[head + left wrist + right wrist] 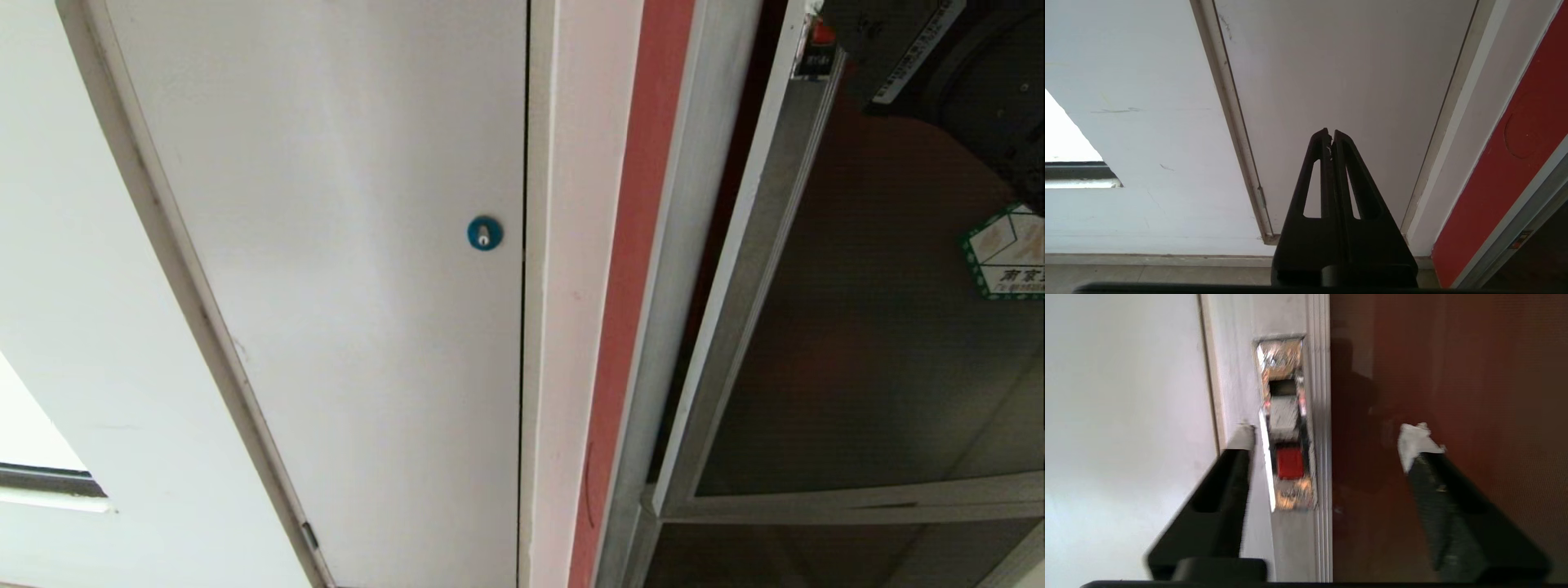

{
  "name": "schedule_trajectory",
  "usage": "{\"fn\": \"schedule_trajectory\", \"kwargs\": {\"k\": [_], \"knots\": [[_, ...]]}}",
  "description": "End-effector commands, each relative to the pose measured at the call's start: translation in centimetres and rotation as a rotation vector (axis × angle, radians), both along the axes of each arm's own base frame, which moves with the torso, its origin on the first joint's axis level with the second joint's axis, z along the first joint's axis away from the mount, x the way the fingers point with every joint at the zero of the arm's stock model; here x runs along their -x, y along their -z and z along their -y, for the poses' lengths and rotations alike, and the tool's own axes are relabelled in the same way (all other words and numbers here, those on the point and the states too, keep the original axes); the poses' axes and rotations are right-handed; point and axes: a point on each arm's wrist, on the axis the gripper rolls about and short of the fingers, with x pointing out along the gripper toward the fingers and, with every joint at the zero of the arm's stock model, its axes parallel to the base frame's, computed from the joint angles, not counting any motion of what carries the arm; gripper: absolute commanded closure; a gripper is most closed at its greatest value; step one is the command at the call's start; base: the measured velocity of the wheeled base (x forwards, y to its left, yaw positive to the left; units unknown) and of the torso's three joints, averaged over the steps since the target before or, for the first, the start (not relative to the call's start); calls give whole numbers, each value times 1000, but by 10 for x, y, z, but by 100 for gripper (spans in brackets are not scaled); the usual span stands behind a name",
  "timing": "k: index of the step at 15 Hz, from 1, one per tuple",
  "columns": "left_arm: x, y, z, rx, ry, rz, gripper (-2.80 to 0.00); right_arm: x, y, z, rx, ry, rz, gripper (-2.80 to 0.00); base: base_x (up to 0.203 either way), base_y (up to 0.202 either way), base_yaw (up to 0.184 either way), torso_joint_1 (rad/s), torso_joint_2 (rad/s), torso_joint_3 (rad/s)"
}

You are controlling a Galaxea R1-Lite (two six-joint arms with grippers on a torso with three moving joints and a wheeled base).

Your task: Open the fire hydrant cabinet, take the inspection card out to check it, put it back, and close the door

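Observation:
The door point(882, 327) is a silver-framed dark glass panel at the right of the head view, with a green-bordered white sticker point(1008, 253). A dark gap shows between its edge and the silver frame of the fire hydrant cabinet point(678, 245). In the right wrist view, my right gripper point(1329, 437) is open right in front of the door's edge point(1318, 539). Its fingers point(1241, 441) straddle the small red latch point(1290, 463) in its silver recess, with nothing held. The right arm point(922, 41) shows dark at the top right, by the latch point(823, 33). The inspection card is out of view.
A plain white panel point(343, 286) with a blue round lock point(484, 233) fills the left and middle. A red strip point(629, 286) runs beside the cabinet frame. My left gripper point(1331, 132) is parked low, shut, and faces the white panel point(1339, 73) above the floor.

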Motion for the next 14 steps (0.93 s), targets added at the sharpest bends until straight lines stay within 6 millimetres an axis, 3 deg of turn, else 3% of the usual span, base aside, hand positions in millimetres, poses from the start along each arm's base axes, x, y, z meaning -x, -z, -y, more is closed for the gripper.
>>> {"fn": "schedule_trajectory", "kwargs": {"k": [1, 7, 10, 11, 14], "knots": [[0, 0, 0, 0, 1, 0, 0, 3, 3, 2, 5, -2, -2, -280, 0, 0, 0, 0, 0, 0], [0, 0, 0, 0, -1, 0, 0, 20, 14, 14, 63, -34, -41, -280, 0, 0, 0, 0, 0, 0], [0, 0, 0, 0, 1, 0, 0, 31, 31, 23, 91, -36, -72, -280, 0, 0, 0, 0, 0, 0], [0, 0, 0, 0, 0, 0, 0, 36, 33, 28, 91, -36, -72, -10, 0, 0, 0, 0, 0, 0], [0, 0, 0, 0, -1, 0, 0, 51, 43, 42, 97, -36, -78, 0, 0, 0, 0, 0, 0, 0]]}}
